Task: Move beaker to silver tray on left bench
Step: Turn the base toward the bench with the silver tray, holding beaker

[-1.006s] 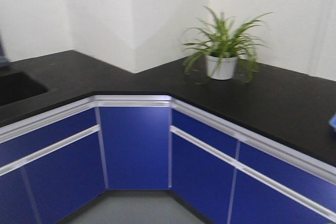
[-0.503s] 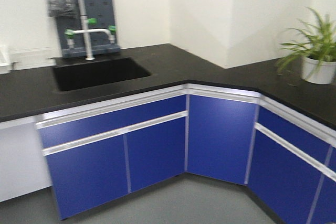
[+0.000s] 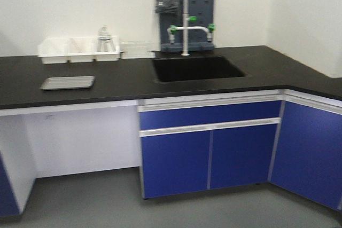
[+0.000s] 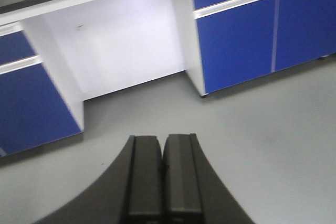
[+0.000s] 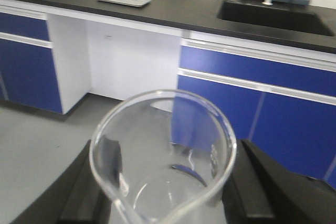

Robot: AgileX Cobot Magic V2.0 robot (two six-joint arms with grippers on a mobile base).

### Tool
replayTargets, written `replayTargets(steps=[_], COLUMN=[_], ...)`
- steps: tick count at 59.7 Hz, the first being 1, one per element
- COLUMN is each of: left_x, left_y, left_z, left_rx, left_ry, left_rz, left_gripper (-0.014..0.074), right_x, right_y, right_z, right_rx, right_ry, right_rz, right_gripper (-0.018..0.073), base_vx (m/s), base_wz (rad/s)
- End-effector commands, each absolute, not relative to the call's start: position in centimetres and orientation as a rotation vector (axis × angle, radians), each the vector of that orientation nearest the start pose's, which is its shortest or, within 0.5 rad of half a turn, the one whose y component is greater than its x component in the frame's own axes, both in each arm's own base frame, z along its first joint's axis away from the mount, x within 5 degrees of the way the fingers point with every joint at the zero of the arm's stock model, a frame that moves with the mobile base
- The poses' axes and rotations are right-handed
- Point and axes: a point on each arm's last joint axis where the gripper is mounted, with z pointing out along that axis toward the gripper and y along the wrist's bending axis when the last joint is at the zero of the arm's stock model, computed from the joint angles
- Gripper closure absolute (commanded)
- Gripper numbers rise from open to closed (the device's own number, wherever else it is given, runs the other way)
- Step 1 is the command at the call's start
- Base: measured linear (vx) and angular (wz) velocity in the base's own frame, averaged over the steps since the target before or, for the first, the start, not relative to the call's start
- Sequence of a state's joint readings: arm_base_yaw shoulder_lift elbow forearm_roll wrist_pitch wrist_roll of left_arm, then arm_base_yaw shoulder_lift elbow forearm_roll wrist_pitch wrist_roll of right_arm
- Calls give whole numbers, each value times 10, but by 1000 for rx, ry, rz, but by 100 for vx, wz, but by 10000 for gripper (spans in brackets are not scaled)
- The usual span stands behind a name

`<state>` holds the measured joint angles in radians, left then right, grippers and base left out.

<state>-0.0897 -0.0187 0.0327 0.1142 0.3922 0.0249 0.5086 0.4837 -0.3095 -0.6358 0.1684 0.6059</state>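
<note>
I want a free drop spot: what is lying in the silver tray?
Nothing shows in the silver tray: only its bare grey floor, in the front and right wrist views. Anything tiny would be lost in blur.

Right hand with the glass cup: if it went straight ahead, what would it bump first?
Probably the blue cabinet doors below the sink on the left bench; only bare floor lies between. The right hand holds the beaker and aims lower than the benchtop, but depth is unclear.
</note>
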Motion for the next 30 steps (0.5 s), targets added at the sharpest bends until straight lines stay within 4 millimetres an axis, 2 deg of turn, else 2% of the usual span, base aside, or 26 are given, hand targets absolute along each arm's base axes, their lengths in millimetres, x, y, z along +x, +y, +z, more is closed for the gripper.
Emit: replayTargets(steps=[1,30], left_x=[54,54], left_y=[-2,-2], left_z=[169,169], left_rx=[181,181], left_ry=[1809,1809], left_rz=[56,56], left_gripper=[595,595], right_x=[99,99], right_y=[48,48], right_z=[283,283], right_rx=[-423,-423], right_ry=[1671,1671], right_rz=[285,285], right_gripper=[570,570], base_vx=[-5,4], base_wz=[55,52])
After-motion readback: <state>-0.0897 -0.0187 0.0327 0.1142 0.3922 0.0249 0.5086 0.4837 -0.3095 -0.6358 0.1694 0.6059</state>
